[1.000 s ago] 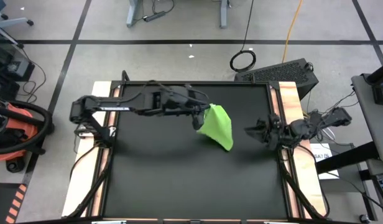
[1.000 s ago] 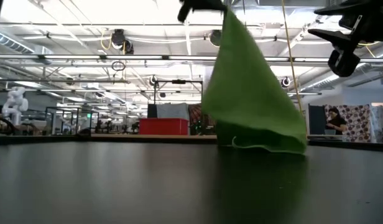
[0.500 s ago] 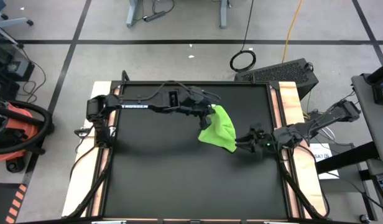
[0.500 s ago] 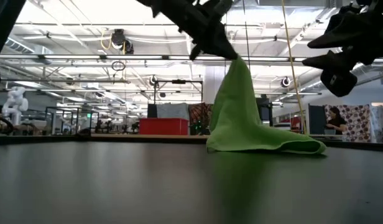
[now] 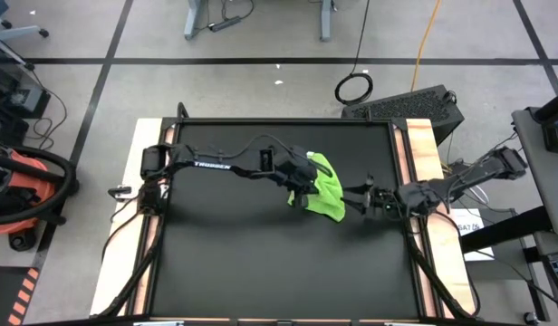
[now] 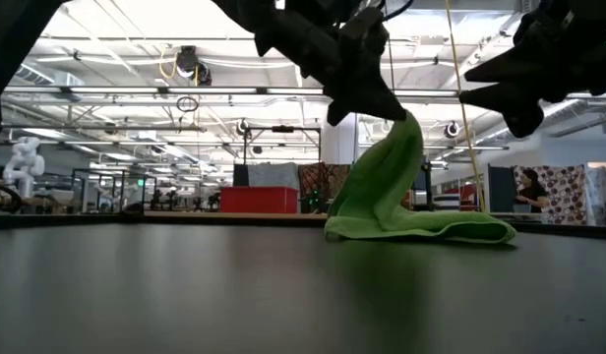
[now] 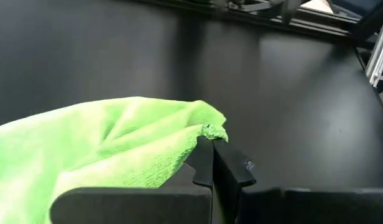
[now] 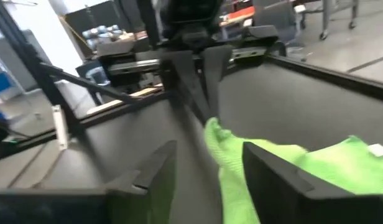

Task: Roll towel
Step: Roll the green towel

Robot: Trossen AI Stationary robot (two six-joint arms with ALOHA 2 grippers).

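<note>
Towel [image 5: 326, 187] lies right of the table's [image 5: 261, 263] centre, one corner lifted by the left gripper [image 5: 304, 192], clenched on it, likely to start the roll. Right gripper [image 5: 362, 197] hovers released just beside its right edge. Open mat toward the near edge.

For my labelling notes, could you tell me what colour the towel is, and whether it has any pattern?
The towel is plain bright lime green, no pattern; the left wrist view shows it best.

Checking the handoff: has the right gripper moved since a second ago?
Yes. The right gripper has moved in from the table's right edge, toward the towel.
</note>
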